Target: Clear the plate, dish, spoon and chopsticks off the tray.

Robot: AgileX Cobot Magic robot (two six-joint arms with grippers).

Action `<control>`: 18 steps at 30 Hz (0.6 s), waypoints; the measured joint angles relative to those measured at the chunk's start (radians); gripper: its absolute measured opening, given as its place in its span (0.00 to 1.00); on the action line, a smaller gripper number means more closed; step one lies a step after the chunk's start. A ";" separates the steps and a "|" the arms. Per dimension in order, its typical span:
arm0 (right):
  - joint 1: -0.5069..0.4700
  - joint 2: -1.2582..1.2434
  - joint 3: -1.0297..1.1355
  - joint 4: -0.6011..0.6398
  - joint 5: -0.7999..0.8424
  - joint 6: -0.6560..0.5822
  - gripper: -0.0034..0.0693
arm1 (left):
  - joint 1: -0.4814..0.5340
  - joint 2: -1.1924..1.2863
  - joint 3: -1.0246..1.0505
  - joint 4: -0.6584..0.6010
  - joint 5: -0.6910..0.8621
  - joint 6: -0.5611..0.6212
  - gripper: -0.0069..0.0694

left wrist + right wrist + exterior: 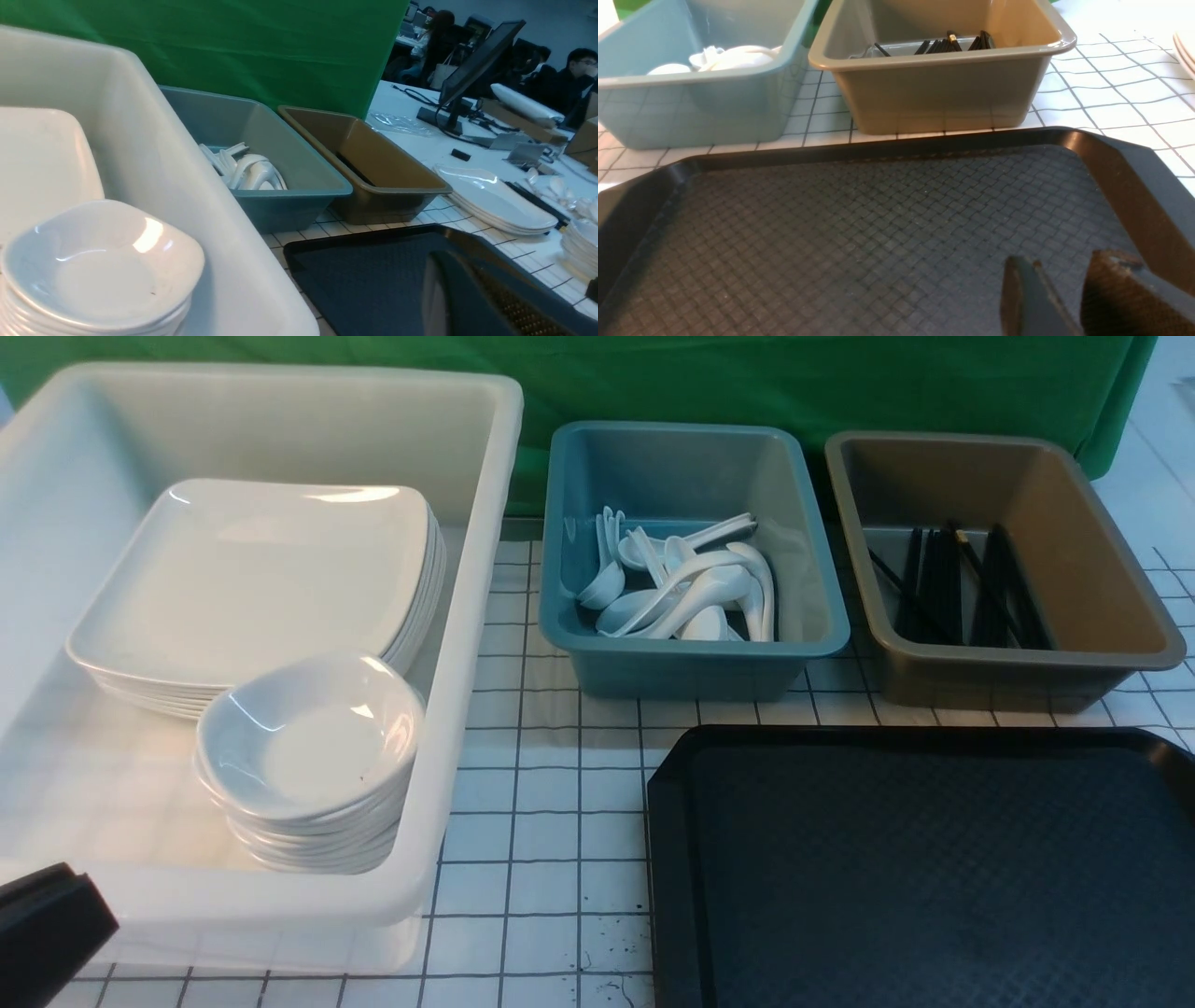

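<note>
The black tray lies at the front right with nothing on its textured floor. A plate tops a stack inside the white tub, and a dish tops a smaller stack in front of it. White spoons lie piled in the blue bin. Black chopsticks lie in the brown bin. My left gripper is held high at the tub's near left corner, shut and holding nothing. My right gripper hovers over the tray's near right part, open and empty.
The white tub fills the left side. The blue bin and brown bin stand side by side behind the tray. More white plates are stacked on the gridded table beyond the tray's right edge.
</note>
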 joint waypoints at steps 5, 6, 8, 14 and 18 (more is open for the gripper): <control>0.000 0.000 0.000 0.000 0.000 0.000 0.38 | 0.000 0.000 0.002 0.052 -0.036 0.019 0.10; 0.000 0.000 0.000 0.000 0.000 0.000 0.38 | 0.000 0.000 0.003 0.060 -0.040 0.027 0.10; 0.000 0.000 0.000 0.000 0.000 0.001 0.38 | 0.000 0.000 0.014 0.079 -0.054 0.044 0.10; 0.000 0.000 0.000 0.000 0.000 0.001 0.38 | 0.043 -0.036 0.142 0.249 -0.213 -0.004 0.10; 0.000 0.000 0.000 0.000 0.000 0.001 0.38 | 0.143 -0.080 0.255 0.321 -0.320 -0.013 0.10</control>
